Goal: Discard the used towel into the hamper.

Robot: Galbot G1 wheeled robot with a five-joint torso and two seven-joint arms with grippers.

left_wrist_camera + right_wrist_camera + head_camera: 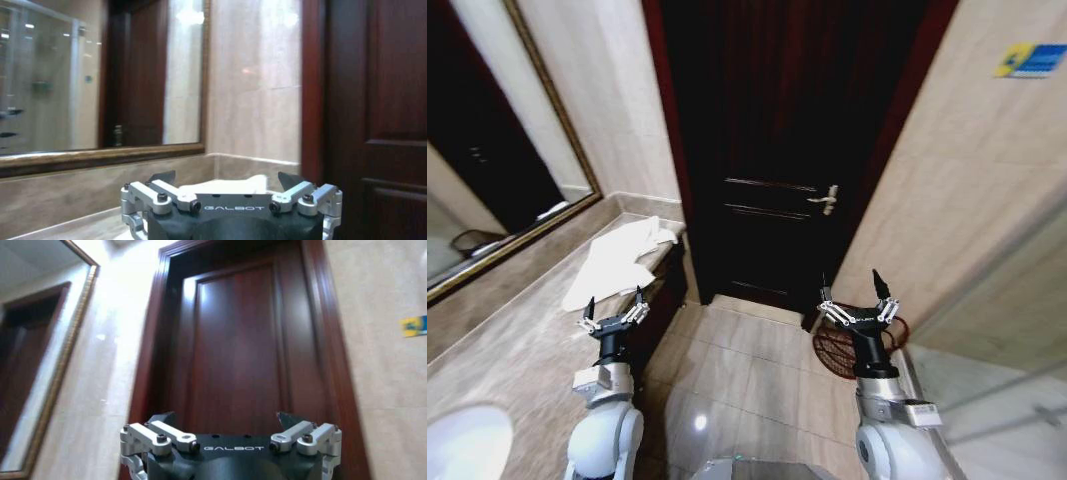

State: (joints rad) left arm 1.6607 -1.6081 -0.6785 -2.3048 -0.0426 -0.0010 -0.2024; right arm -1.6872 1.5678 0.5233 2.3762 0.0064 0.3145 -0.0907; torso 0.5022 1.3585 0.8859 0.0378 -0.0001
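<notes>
Towel (pixel 619 262), white and crumpled, lies on the table (pixel 517 340) at the far left, by the dark door (pixel 777 150). The left gripper (pixel 613 316) is open and empty, just near of the towel. The right gripper (pixel 858 305) is open too, right in front of the hamper (pixel 835 350) on the floor.

A bathroom: a stone vanity counter (pixel 517 330) with a white basin (pixel 462 445) at lower left, a gilt-framed wall mirror (pixel 487 150) at upper left, marble-look walls, glossy floor tiles (pixel 747 370), a dark wooden door (pixel 777 150) at centre
</notes>
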